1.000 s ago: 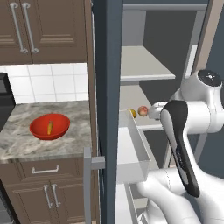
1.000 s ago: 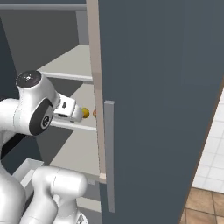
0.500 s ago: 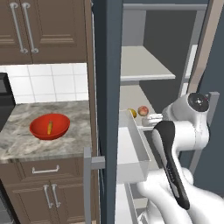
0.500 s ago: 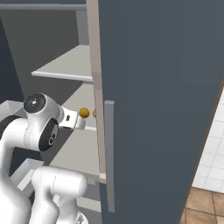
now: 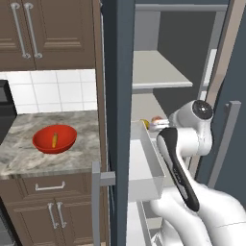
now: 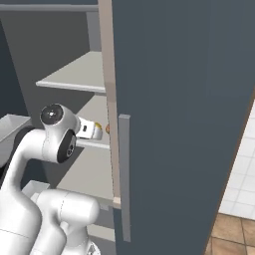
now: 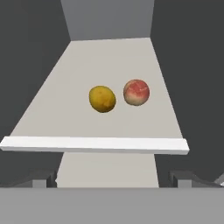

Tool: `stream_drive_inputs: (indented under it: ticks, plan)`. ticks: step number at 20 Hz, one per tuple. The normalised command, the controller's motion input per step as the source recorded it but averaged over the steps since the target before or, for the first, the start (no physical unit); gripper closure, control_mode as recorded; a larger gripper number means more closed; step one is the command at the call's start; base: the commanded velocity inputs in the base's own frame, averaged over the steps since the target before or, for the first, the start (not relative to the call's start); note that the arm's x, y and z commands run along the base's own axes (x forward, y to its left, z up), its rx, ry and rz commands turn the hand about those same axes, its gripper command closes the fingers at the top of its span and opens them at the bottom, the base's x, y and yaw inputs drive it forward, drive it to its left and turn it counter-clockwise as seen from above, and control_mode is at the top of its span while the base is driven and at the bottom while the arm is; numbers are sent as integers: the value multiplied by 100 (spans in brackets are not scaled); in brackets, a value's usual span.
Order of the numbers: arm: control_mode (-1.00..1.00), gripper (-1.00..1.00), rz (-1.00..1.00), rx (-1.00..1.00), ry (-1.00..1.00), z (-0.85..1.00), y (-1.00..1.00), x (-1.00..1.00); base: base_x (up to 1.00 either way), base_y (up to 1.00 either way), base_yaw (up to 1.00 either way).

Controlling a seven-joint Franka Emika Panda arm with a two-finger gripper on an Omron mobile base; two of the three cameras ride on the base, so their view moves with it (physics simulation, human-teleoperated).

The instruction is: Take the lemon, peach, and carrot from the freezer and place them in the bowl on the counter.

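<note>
Here, left to right: glossy red bowl [image 5: 54,139] near the mottled counter's [image 5: 29,158] front edge, tapered orange carrot [image 5: 55,140] inside. Freezer [image 5: 120,86] shelf [image 7: 109,78] middle: bumpy yellow lemon [image 7: 102,99] just beside round pink-red peach [image 7: 136,92]. Gripper [image 7: 113,178] spread wide, empty, short of the shelf's front edge.

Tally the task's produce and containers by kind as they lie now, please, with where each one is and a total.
Lemon: 1, on the freezer shelf.
Peach: 1, beside the lemon on the same shelf, apart from it.
Carrot: 1, lying in the bowl.
Bowl: 1, red, on the counter.
Total: 4.
</note>
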Motion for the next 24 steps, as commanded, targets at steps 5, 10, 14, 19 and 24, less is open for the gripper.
stream_drive_inputs:
  ticks: [5, 10, 14, 19, 24]
  plan:
    - [-100, -100, 0, 0, 2, 0, 21, 33, 0, 0, 0]
    - [-100, -100, 0, 0, 1, -7, 7, 26, 0, 0, 0]
    - [-100, -100, 2, 0, 0, -26, 0, 27, 0, 0, 0]
    - [-100, -100, 0, 0, 0, -30, 0, 23, 0, 0, 0]
    - [-100, -100, 0, 0, 6, -8, 0, 27, 0, 0, 0]
